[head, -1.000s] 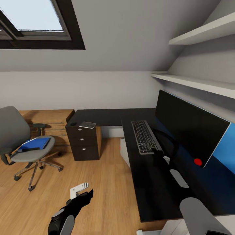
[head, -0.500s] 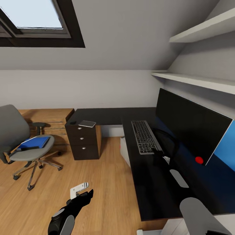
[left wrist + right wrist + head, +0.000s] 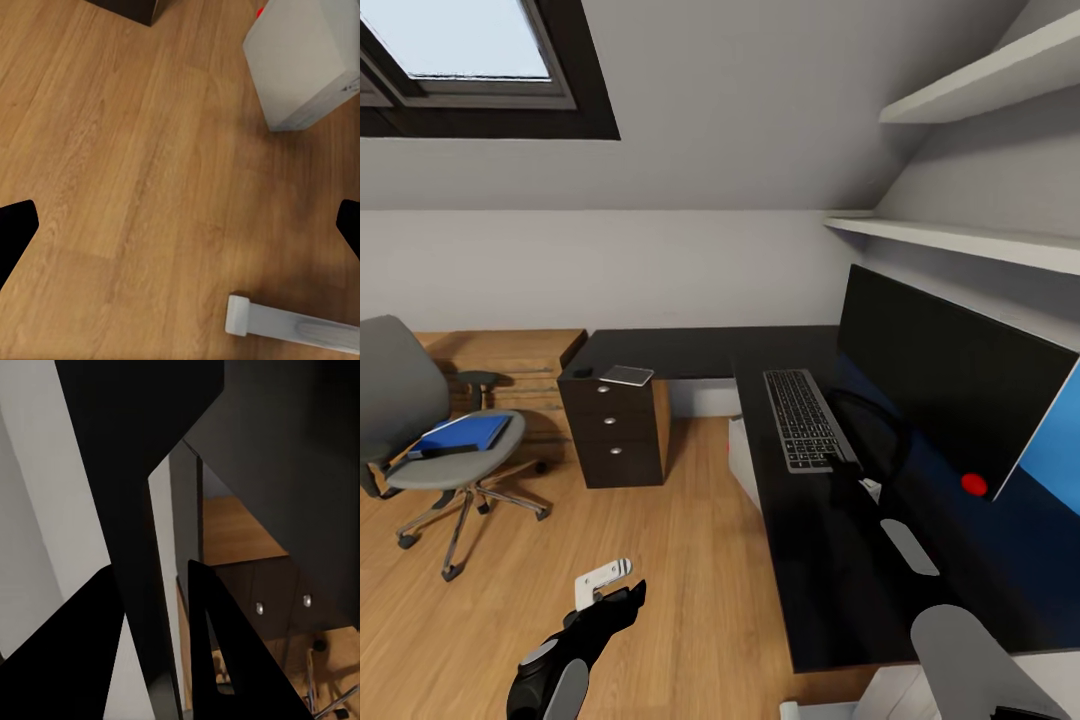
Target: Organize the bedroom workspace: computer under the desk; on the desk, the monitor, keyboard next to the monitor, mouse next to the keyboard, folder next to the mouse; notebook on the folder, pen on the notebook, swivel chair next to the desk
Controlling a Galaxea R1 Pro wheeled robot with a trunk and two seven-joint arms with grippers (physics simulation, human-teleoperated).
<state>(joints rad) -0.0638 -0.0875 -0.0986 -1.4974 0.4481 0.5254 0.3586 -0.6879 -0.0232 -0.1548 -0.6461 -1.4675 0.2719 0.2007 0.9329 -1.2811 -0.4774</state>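
Observation:
The black monitor (image 3: 945, 385) stands on the black desk (image 3: 830, 580), with the keyboard (image 3: 802, 418) held above the desk beside it. My right gripper (image 3: 847, 468) is at the keyboard's near end, and its fingers (image 3: 82, 660) are shut on a thin dark slab, the keyboard's edge. The blue folder (image 3: 462, 434) lies on the grey swivel chair (image 3: 405, 400) with a dark pen-like stick (image 3: 448, 452) on it. A notebook (image 3: 627, 375) and a small dark object (image 3: 582, 374), perhaps the mouse, rest on the drawer unit (image 3: 616, 440). The white computer (image 3: 742, 468) (image 3: 304, 64) sits under the desk. My left gripper (image 3: 615, 597) (image 3: 180, 232) hangs open over the floor.
Wooden floor (image 3: 680, 560) lies between the chair and the desk. A low wooden bench (image 3: 510, 355) runs along the back wall behind the chair. Wall shelves (image 3: 960, 240) hang above the monitor. A white bar (image 3: 292, 326) lies just below the left gripper.
The whole view has shifted slightly, so the chair and window sit a little further left and up. Both arms and the keyboard have moved slightly against the desk.

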